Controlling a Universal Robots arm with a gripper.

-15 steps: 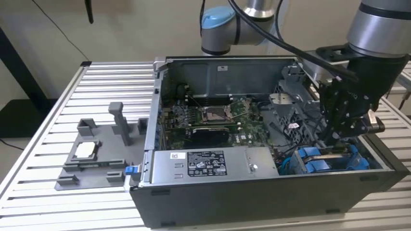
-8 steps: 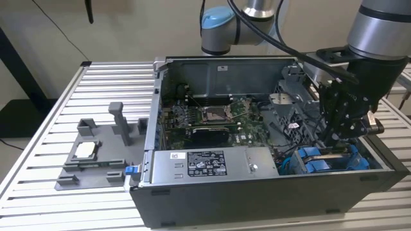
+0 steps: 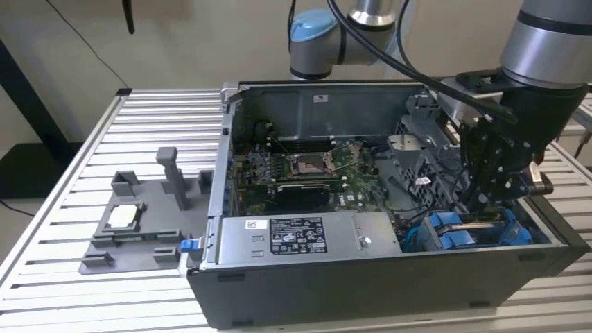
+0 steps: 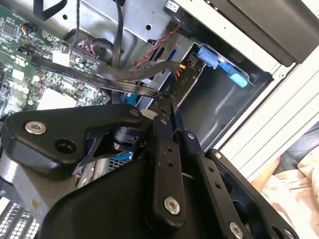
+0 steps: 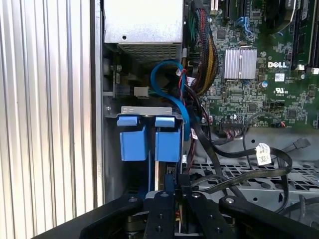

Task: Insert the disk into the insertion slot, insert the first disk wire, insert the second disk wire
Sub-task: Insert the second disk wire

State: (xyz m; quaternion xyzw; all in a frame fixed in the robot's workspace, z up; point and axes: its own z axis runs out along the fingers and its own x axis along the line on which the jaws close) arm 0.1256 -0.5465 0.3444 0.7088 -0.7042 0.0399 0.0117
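Note:
In the dark tower case, the insertion slot is the grey metal cage at the front corner on the exterior view's right. Its metal rim shows in the first wrist view. Blue plastic frame parts sit inside it. I cannot make out the disk's silver body. My gripper reaches down into the case right above those blue parts. Its fingertips are pressed together on a flat black disk wire. My gripper stands beside a bundle of black wires.
The motherboard fills the case's middle and a grey power supply box lies along its front. A grey fixture with upright posts stands on the slatted table at the exterior view's left, with a small silver-white part on it.

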